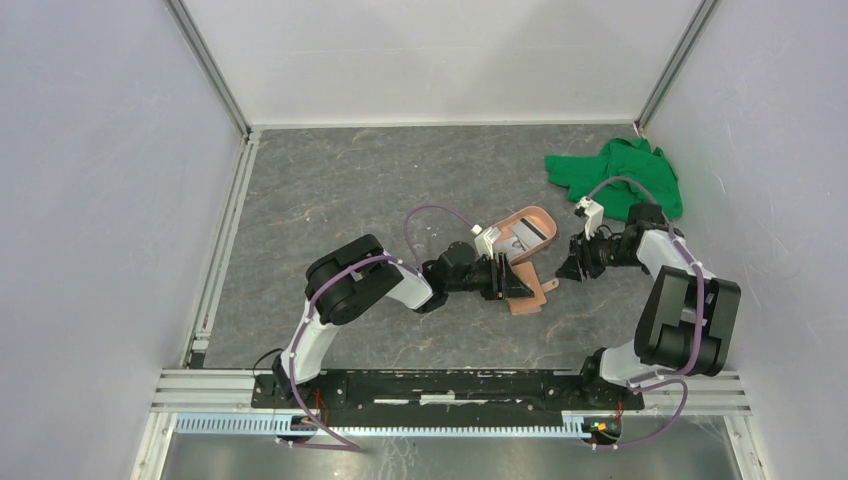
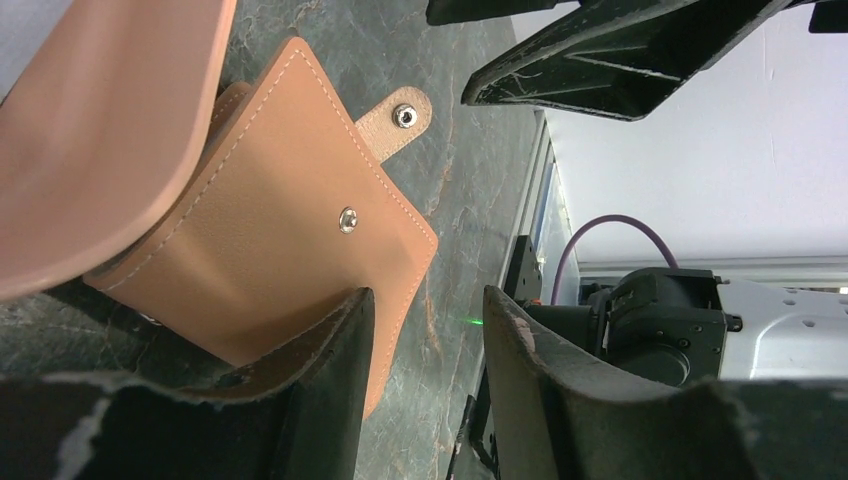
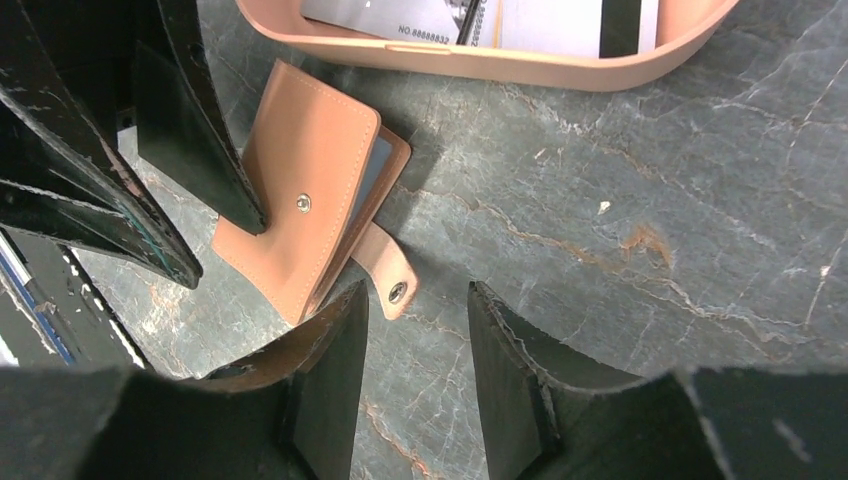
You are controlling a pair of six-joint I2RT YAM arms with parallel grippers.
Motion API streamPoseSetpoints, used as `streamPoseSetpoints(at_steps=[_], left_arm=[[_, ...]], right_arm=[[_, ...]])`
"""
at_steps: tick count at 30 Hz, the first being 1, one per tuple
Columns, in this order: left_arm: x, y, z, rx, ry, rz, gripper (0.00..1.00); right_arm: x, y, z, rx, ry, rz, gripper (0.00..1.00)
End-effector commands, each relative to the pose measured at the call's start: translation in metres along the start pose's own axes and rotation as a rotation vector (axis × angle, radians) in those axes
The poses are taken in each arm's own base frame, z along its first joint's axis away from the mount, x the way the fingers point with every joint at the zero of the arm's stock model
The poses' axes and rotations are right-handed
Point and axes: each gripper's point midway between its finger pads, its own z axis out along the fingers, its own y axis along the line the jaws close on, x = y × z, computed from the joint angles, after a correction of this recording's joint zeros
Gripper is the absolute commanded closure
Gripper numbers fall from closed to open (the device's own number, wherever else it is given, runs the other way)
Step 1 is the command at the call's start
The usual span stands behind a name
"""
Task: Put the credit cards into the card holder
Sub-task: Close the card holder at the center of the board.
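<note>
Left tool and right tool both gape empty by the folded wallet, cards unloaded in the tray beside it.

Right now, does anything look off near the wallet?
The wallet lies folded over, its snap tab undone and sticking out, askew beside the tray. Cards sit in the tray. No damage shows.

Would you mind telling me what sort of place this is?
Probably a lab robot test cell: plain white walls on metal framing enclose a grey stone-look tabletop, with a left arm and right arm bolted to a rail.
</note>
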Motion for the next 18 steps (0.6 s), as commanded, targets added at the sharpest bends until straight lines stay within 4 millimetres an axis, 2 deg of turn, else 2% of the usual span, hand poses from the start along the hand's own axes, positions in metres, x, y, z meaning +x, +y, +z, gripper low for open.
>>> streamPoseSetpoints(at_steps=[1,18], left_arm=[[0.0,0.008,0.002,-0.05,0.006,0.05,0.48],[0.001,0.006,0.002,-0.045,0.008,0.054,0.49]], right_arm=[[0.002,-0.007,0.0,0.0,0.035,-0.01,0.53],[0.016,0.0,0.007,-0.079,0.075,0.048,0.65]])
